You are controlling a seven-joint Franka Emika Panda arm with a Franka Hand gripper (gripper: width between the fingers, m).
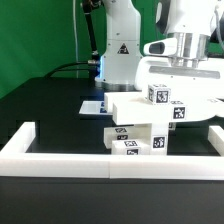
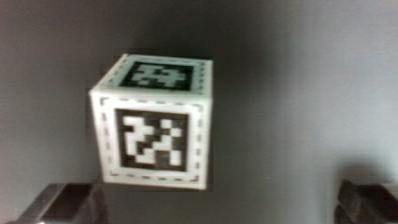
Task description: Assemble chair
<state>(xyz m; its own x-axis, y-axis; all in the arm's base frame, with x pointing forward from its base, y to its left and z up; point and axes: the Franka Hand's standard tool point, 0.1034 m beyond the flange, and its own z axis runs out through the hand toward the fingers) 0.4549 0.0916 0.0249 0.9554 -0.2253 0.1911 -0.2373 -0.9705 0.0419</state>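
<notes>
The chair parts, white and tagged, are stacked in the middle of the black table. A flat panel lies over lower blocks. A square post stands on top and shows a tag on its end and another on its side. My gripper hangs low beside it, under the arm's white hand. Its two dark fingers stand far apart at the edges of the wrist view. The post's near end lies just off one finger, and nothing is pinched between them. In the exterior view the fingertips do not show clearly.
A long low white border wall runs along the front and turns back at both ends. The marker board lies flat behind the stack. The robot's base stands at the back, before a green curtain.
</notes>
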